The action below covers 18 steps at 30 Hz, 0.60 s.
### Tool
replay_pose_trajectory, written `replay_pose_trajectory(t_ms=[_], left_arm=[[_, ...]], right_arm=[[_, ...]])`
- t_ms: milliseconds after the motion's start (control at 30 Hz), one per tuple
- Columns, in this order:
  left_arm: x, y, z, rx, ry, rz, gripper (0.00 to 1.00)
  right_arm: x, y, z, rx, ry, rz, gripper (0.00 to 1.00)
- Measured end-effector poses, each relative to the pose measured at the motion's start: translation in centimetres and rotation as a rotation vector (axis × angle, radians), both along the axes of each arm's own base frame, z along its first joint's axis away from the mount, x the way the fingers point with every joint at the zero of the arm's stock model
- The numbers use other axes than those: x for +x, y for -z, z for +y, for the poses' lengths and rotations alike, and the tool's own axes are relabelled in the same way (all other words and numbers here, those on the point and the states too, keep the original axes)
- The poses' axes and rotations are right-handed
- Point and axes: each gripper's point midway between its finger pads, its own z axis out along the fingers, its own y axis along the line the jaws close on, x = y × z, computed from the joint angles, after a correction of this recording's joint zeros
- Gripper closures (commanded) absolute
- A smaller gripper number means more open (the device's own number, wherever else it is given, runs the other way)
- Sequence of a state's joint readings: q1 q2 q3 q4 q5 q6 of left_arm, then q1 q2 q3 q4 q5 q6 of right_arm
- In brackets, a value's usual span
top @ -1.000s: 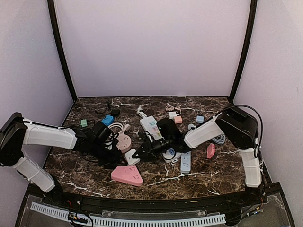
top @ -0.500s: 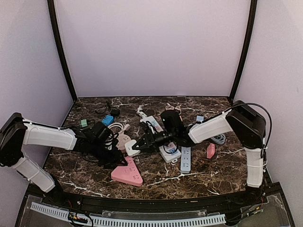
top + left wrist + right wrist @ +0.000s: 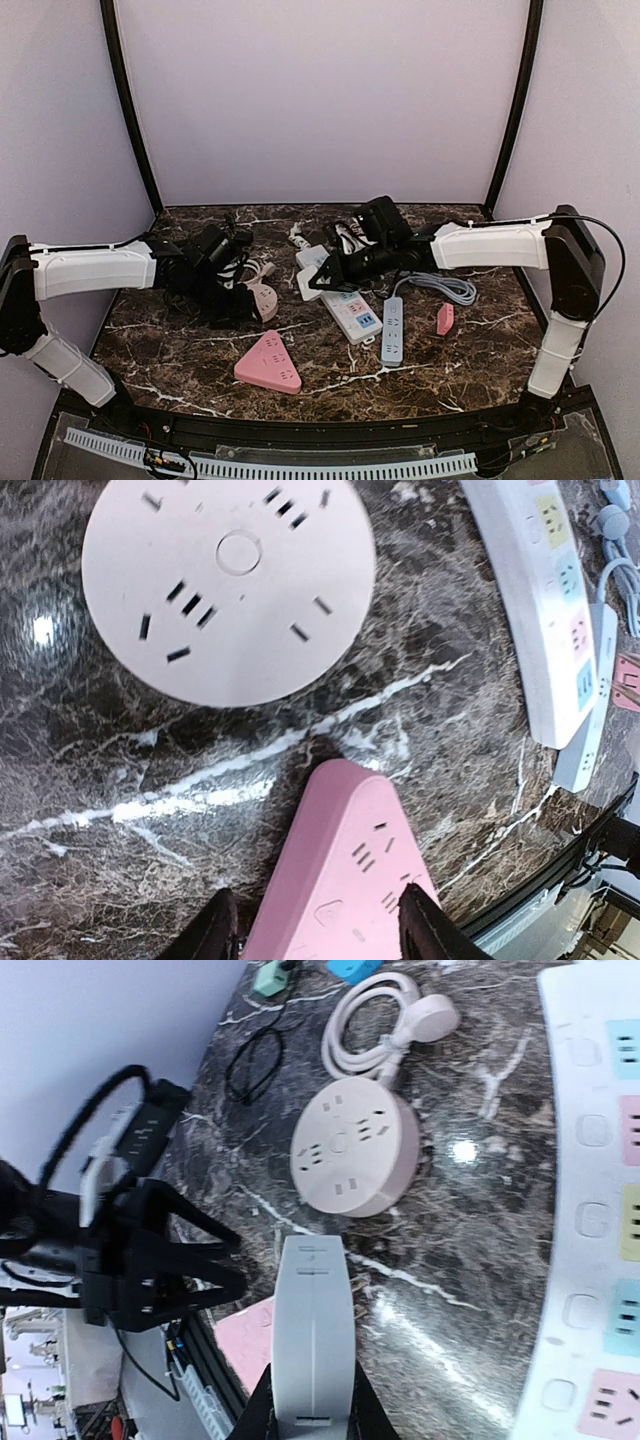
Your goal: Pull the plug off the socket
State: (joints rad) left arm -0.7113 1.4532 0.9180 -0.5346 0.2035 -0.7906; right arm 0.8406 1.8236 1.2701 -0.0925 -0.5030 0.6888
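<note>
Firstly, at mid-left of the top view, find the left gripper (image 3: 318, 895) parted about halfway and clasping nothing, poised over the marble just beside the round socket (image 3: 228, 585) and above one tip of the pink triangular strip (image 3: 268, 366). Further right, near the frame's centre, note the right gripper (image 3: 312, 1410) clamped narrowly on the white plug (image 3: 313, 1330), held apart from that socket and just left of the white power strip (image 3: 350, 305).
</note>
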Motion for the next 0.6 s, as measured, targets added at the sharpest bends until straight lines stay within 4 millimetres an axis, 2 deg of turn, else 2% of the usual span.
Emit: replay_pose_trajectory(t_ms=[133, 267, 333, 433, 600], left_arm=[[1.7, -2.7, -0.9, -0.018, 0.011, -0.07, 0.45], [3.1, -5.2, -1.8, -0.044, 0.021, -0.131, 0.45], [3.7, -6.0, -2.3, -0.055, 0.027, -0.149, 0.45], [5.0, -6.8, -3.2, -0.065, 0.034, -0.168, 0.45], [6.4, -6.6, -4.3, -0.072, 0.048, -0.16, 0.45]], right_arm=[[2.6, 1.0, -3.4, -0.109, 0.087, -0.031, 1.0], [7.0, 1.4, -8.3, -0.159, 0.208, -0.034, 1.0], [10.3, 1.5, -12.0, -0.167, 0.304, -0.025, 1.0], [13.6, 1.2, -16.5, -0.156, 0.412, -0.007, 1.0], [18.4, -0.6, -23.0, -0.077, 0.563, 0.009, 1.0]])
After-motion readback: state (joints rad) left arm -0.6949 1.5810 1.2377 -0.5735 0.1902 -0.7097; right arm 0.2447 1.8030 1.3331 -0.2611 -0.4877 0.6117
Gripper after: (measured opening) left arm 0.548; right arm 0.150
